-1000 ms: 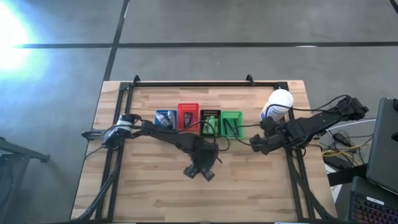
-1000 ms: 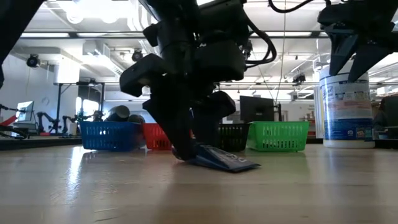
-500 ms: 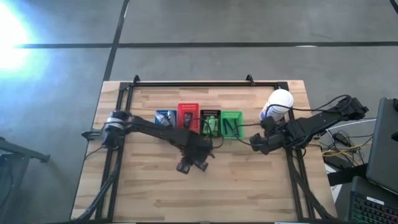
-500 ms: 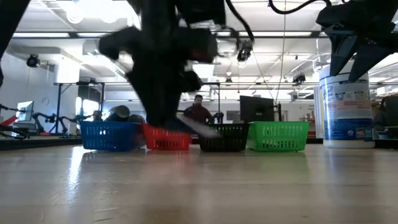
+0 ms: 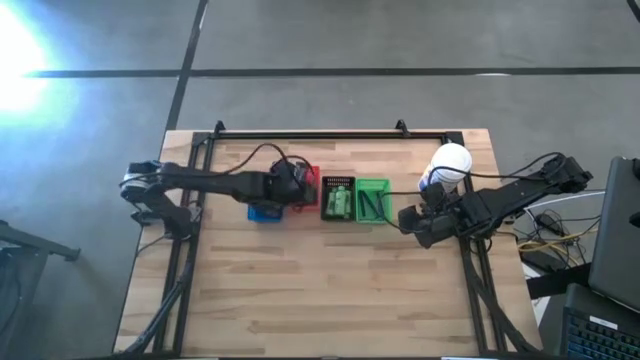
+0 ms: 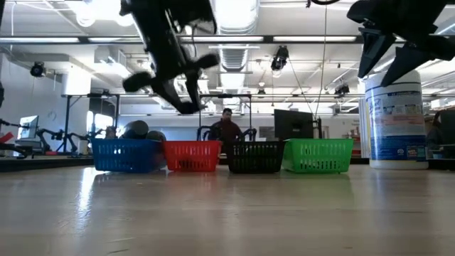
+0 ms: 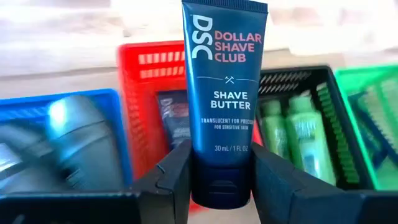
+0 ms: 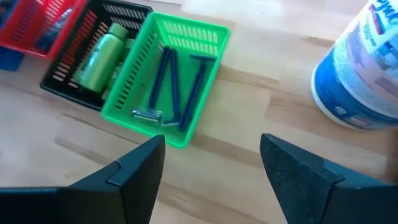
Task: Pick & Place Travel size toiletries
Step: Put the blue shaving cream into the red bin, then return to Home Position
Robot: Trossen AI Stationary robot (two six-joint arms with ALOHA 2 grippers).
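Two dark fingers (image 7: 177,174) of the left gripper (image 7: 221,186) are clamped on a navy tube (image 7: 222,93) (printed "Dollar Shave Club Shave Butter"), which is held upright by its cap end, clear of the table. Seen from overhead, the left gripper (image 5: 287,183) is placed above the seam between the blue basket (image 5: 262,212) and the red basket (image 5: 310,178). Just beyond the tube, a second dark packet (image 7: 175,115) is seen lying inside the red basket (image 7: 140,87), and grey rounded items (image 7: 74,134) are held in the blue basket (image 7: 121,124). Next along, green bottles (image 7: 298,134) are packed in the black basket (image 7: 333,124), and dark blue razors (image 8: 174,87) are laid in the green basket (image 8: 186,134). Farther toward the table's right edge, the right gripper (image 5: 412,222) is held with its fingers (image 8: 134,168) spread apart and nothing between them, beside the white container (image 5: 447,165). In the room behind, a person (image 6: 226,129) is seen.
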